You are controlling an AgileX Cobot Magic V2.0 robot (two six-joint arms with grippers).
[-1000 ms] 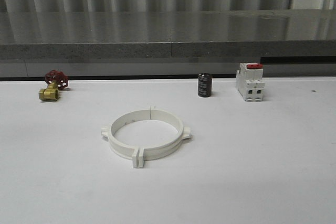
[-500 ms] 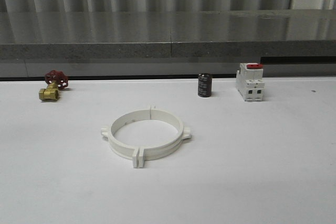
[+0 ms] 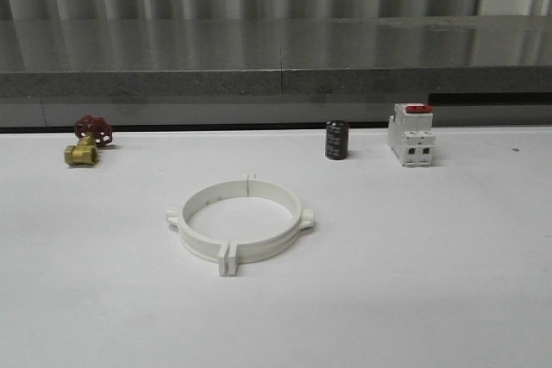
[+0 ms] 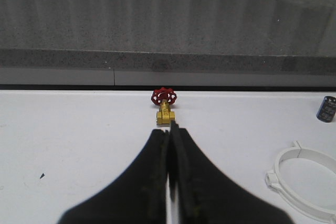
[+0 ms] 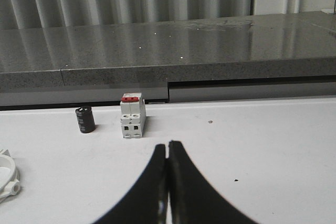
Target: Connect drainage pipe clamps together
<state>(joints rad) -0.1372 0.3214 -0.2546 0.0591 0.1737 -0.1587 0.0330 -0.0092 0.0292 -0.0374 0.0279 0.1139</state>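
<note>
Two drainage pipe clamps (image 3: 241, 221) joined as one white ring lying flat mid tabletop (image 3: 414, 282), left hand (image 4: 169, 129) fingers pressed together, empty, right hand (image 5: 168, 145) likewise closed, brass valve (image 3: 85, 140), black cylinder (image 3: 336, 140) and breaker (image 3: 410, 134) along the far edge.

- The left gripper (image 4: 169, 129) has two black fingers (image 4: 152, 182). Each one is wide at its base and becomes narrow toward a thin tip.
- Their surface is matte and smooth, with softly curved outer edges, and a faint yellowish tint is seen along the inner edges.
- The right gripper (image 5: 167, 145) has the same form: two black fingers (image 5: 181, 187), curved like slim blades, with rounded tips.
- Between its fingers only a thin pale line is seen.
</note>
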